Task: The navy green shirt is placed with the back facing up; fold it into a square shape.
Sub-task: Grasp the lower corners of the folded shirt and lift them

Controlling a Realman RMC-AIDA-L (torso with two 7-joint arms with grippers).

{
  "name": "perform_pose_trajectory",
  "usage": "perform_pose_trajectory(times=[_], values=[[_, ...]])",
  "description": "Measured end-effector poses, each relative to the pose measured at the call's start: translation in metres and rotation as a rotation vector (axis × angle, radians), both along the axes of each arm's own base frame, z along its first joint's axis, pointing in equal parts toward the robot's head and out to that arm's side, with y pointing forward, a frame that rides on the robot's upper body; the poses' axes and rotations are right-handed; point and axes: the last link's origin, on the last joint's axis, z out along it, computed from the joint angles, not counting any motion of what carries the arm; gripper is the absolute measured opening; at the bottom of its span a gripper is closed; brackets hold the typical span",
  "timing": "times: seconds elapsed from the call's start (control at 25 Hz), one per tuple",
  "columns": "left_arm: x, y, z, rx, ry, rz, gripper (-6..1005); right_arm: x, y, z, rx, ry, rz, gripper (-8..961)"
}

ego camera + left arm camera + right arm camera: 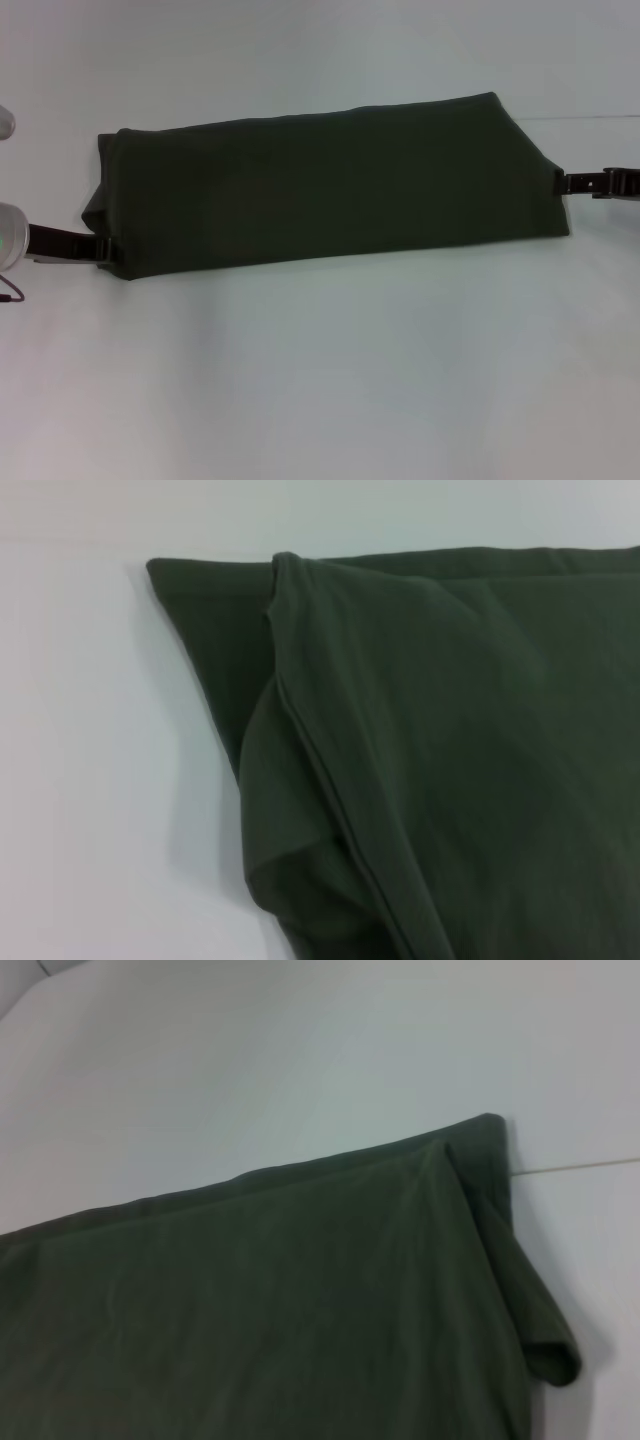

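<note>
The navy green shirt [330, 190] lies as a long dark olive band across the white table, plain side up. My left gripper [101, 249] pinches its near-left corner, and my right gripper [561, 183] pinches the middle of its right edge; both are shut on the cloth. In the left wrist view the shirt [450, 760] shows a hem seam and a folded layer over a lower one. A corner flap of the shirt [300, 1300] droops above the table in the right wrist view. Neither wrist view shows its own fingers.
The white table [320, 390] spreads wide in front of the shirt and behind it. A thin seam line on the table [590, 117] runs off to the right behind the shirt's far right corner.
</note>
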Motion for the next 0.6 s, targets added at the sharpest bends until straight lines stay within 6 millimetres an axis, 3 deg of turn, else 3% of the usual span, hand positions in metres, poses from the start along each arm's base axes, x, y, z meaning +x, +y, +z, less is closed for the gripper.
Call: perform_pose_trajectory(times=[0.6], values=[[-0.005, -0.005, -0.002, -0.016, 0.008, -0.009, 2, 0.004, 0.007, -0.028, 0.016, -0.049, -0.036, 763]])
